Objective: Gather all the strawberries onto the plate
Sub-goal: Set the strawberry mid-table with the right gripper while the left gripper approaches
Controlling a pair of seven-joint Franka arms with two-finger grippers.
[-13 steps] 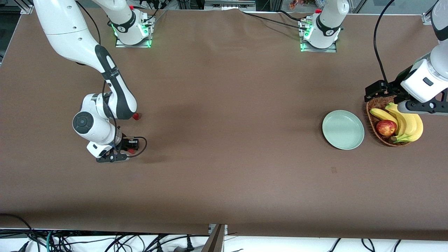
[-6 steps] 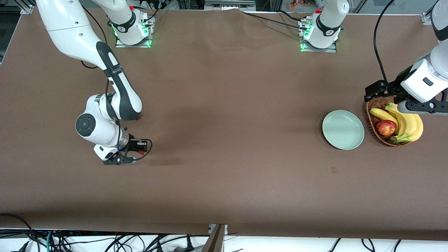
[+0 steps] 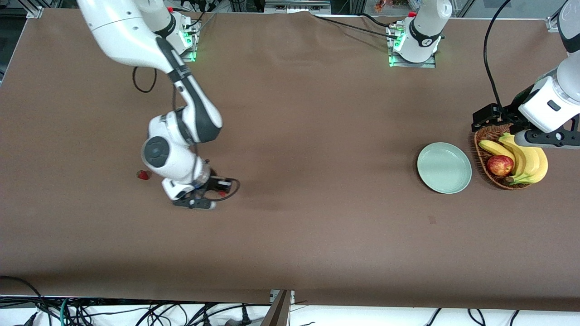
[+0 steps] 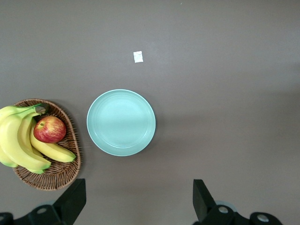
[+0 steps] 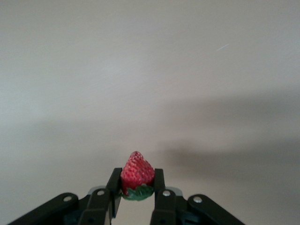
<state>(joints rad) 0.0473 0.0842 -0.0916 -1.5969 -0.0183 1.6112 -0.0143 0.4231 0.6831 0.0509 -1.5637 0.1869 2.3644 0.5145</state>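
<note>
Right wrist view: right gripper (image 5: 136,192) clamps strawberry (image 5: 137,171) at its sides.
Handling: light, soft, bruises easily.
Left gripper (image 4: 139,202): spread wide, waiting over plate (image 4: 121,122).

Front cam: high, faces both arm bases, whole counter (image 3: 317,136) in frame. Left wrist cam: looks straight down from well up, sees plate (image 4: 121,122) + basket (image 4: 56,171), shared w/ front. Right wrist cam: close behind right pincer (image 5: 137,185), held strawberry + bare counter only.
</note>
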